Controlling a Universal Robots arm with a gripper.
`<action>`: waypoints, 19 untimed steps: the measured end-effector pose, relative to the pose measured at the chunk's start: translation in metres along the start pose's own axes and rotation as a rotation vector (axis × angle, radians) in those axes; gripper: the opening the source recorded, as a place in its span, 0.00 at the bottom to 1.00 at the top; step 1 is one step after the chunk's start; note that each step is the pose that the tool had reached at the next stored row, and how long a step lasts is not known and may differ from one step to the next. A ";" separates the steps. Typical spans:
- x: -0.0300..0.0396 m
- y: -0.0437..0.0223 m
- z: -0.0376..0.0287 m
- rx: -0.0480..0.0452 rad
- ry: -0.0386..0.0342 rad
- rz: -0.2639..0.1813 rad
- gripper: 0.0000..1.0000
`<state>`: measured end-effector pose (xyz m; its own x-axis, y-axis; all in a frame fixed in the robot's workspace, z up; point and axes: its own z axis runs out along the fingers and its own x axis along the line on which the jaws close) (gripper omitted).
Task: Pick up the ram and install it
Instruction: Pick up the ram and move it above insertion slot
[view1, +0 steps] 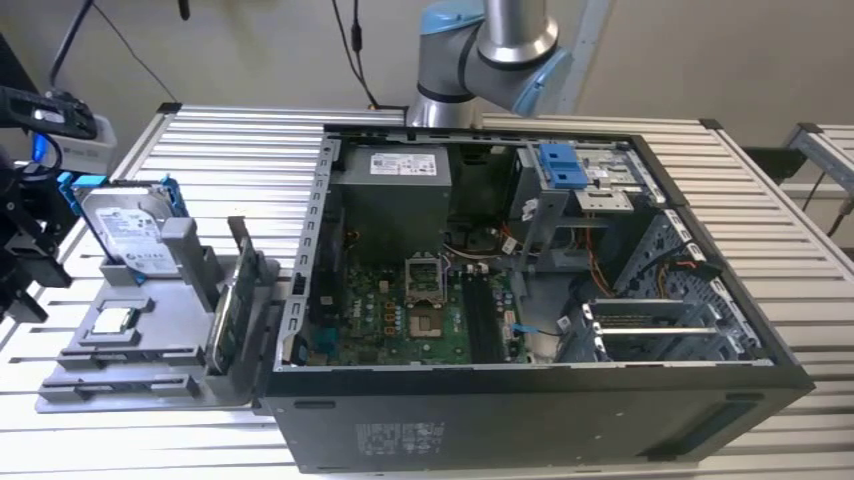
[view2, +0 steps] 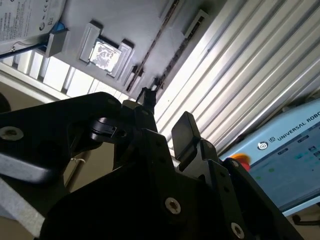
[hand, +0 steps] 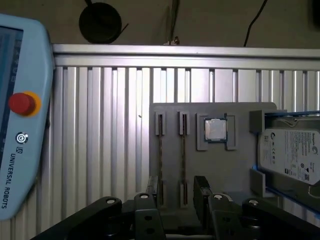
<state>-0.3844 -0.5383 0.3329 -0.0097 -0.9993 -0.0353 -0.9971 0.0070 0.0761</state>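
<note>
Black gripper (hand: 176, 200) over a ribbed silver table (hand: 100, 125). Ahead of the jaws, a plain grey tray (hand: 235, 170) bears two mottled brown edge-on boards (hand: 160, 155), a silver processor (hand: 215, 129) and a silver hard drive (hand: 290, 155) with white printed label, framed in blue. To one side of the jaws, a pale blue pendant (hand: 35, 75) with red button (hand: 21, 102) on yellow.

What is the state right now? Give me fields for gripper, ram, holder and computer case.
gripper: open, empty, pointed toward the holder
ram: standing on edge in a holder slot, not yet picked up
holder: grey, at the exterior view's left of the case; also carries a hard drive and a chip
computer case: side open, motherboard exposed
</note>
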 end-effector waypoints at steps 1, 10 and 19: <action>0.0000 -0.0001 0.0008 -0.0001 0.0001 0.000 0.42; 0.0003 -0.0007 0.0083 -0.0001 0.0001 0.000 0.42; 0.0006 -0.0014 0.0187 0.0048 0.0032 -0.032 0.42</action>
<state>-0.3845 -0.5383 0.3142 0.0226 -0.9992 -0.0345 -0.9972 -0.0249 0.0701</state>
